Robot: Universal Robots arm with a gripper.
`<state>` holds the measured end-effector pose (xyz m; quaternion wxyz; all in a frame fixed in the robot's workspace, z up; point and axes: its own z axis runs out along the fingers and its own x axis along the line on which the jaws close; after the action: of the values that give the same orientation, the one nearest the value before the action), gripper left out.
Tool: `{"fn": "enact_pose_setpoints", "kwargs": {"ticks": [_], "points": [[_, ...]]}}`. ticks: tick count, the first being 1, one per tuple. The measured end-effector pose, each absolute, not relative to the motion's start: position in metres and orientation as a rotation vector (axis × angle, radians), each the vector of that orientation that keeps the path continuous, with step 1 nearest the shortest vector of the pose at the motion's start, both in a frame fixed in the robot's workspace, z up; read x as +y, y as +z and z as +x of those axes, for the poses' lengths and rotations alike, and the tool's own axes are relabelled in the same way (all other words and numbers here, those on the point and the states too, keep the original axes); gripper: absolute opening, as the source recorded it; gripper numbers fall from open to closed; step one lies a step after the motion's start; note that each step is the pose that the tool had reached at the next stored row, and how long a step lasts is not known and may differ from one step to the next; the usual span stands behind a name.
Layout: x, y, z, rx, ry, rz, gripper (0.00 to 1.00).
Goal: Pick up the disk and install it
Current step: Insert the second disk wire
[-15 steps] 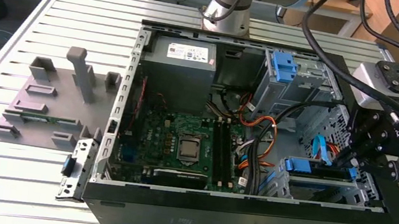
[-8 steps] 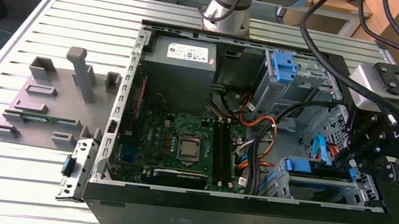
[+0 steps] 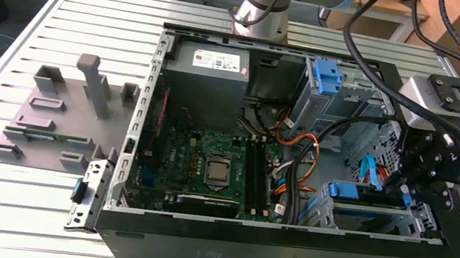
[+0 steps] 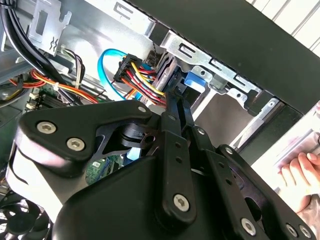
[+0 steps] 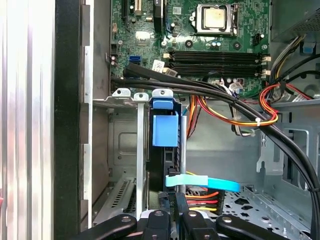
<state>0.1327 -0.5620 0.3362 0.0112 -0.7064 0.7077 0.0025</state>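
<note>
The disk [image 5: 164,131] stands on edge in a slot of the metal drive cage [image 5: 124,150] at the case's front corner, its blue carrier tab showing. In the exterior view the disk [image 3: 354,192] sits in the lower bay at the exterior view's right. My gripper [image 3: 396,185] reaches down into the case right beside that bay. In the first wrist view my gripper [image 5: 174,215] is shut, its tips at the near end of the disk's edge. The second wrist view shows my gripper [image 4: 176,96] close to the blue carrier [image 4: 194,81]; I cannot tell whether they touch.
Bundled cables [image 5: 235,117] and a blue data cable [image 5: 205,182] cross beside the cage. The motherboard [image 3: 207,166] and power-supply box [image 3: 209,66] fill the case. A grey stand [image 3: 62,120] sits on the slatted table [image 3: 30,23]. A hand [image 4: 300,172] rests outside the case.
</note>
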Motion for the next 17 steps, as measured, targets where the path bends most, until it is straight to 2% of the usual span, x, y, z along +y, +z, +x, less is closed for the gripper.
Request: {"fn": "enact_pose_setpoints", "kwargs": {"ticks": [17], "points": [[-0.5623,0.3299,0.1322,2.208,0.008,-2.204,0.16]]}}
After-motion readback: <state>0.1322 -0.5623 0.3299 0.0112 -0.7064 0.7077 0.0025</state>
